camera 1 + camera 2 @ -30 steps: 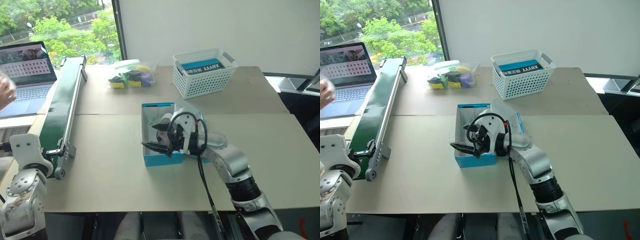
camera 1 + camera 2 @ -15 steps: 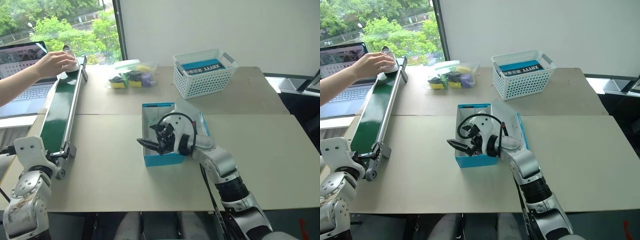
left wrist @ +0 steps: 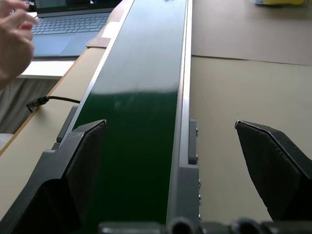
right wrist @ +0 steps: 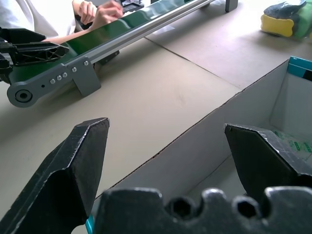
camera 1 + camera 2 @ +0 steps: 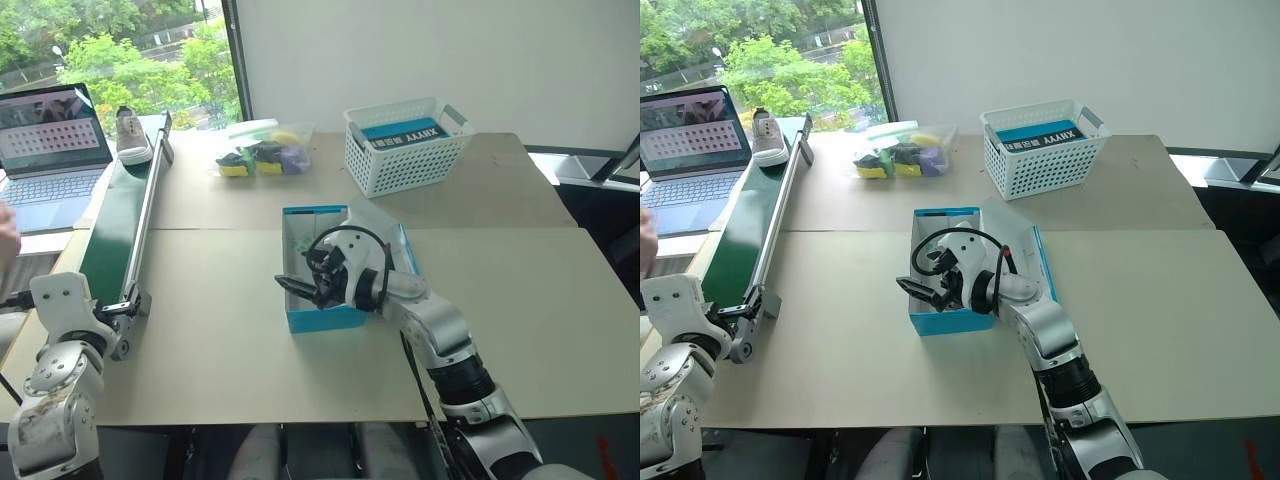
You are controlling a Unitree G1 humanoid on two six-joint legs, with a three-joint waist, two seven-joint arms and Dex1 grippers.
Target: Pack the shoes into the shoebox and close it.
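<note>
One shoe [image 5: 133, 136] sits at the far end of the conveyor [image 5: 118, 236]. The left gripper [image 3: 180, 170] waits open at the near end, and the right gripper [image 5: 300, 290] hangs open over the shoebox [image 5: 322, 270]. The shoe may pass the left gripper ungrasped, and the right gripper may block the box opening when the shoe is brought over.

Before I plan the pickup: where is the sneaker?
One grey sneaker sits at the far end of the green conveyor belt, on the robot's left, right beside the open laptop.

One shoe [image 5: 132, 135], one shoebox [image 5: 318, 266], one basket [image 5: 405, 146], one laptop [image 5: 50, 140], one conveyor [image 5: 122, 218], two grippers.
</note>
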